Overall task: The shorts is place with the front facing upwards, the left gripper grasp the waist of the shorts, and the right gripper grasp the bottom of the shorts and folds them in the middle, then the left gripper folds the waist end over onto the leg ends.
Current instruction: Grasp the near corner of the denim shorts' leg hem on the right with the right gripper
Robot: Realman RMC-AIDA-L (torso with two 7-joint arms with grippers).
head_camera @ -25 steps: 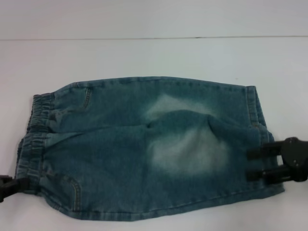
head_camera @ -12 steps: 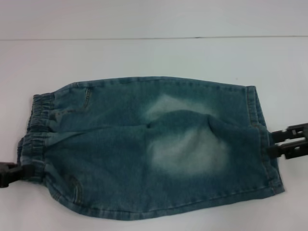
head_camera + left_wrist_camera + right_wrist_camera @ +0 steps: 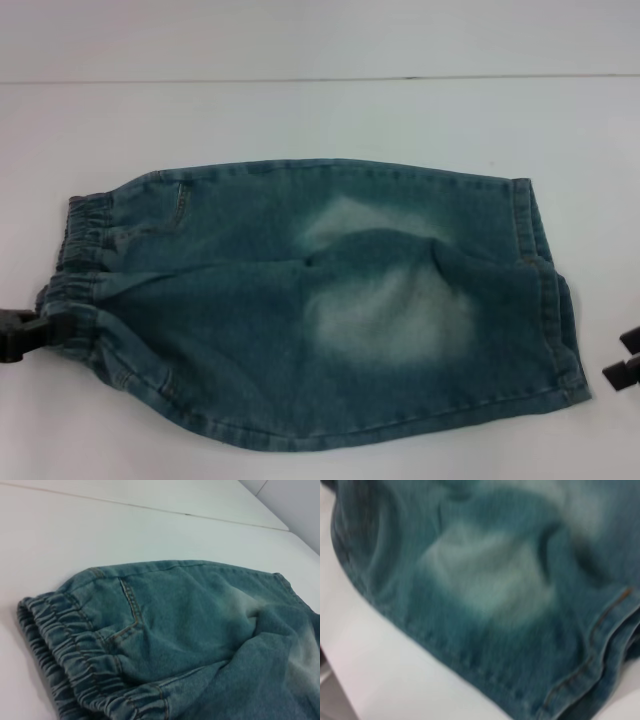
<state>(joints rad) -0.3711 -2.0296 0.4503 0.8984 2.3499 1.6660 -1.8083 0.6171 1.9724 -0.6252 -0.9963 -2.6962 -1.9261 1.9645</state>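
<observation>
Gripping elastic waistband [image 3: 75, 262] of faded blue denim shorts [image 3: 320, 310], left gripper [image 3: 22, 335] clamped; right gripper [image 3: 622, 362] apart, state unclear. Next: right gripper grips leg hem.

Surface notes: denim cloth on a matt white desk.

I read the shorts [image 3: 320, 300] as woven denim, blue-green, matt, with a pale washed-out patch mid-cloth. The waist [image 3: 75, 665] is gathered elastic, ribbed and puckered; tan stitching runs along the pocket seam [image 3: 131, 607] and the leg hems [image 3: 585, 665]. The desk [image 3: 300, 120] looks smooth, white, low sheen, with one thin dark seam near its far edge. The left gripper [image 3: 20, 335] and right gripper [image 3: 622, 362] look like matt black plastic.
</observation>
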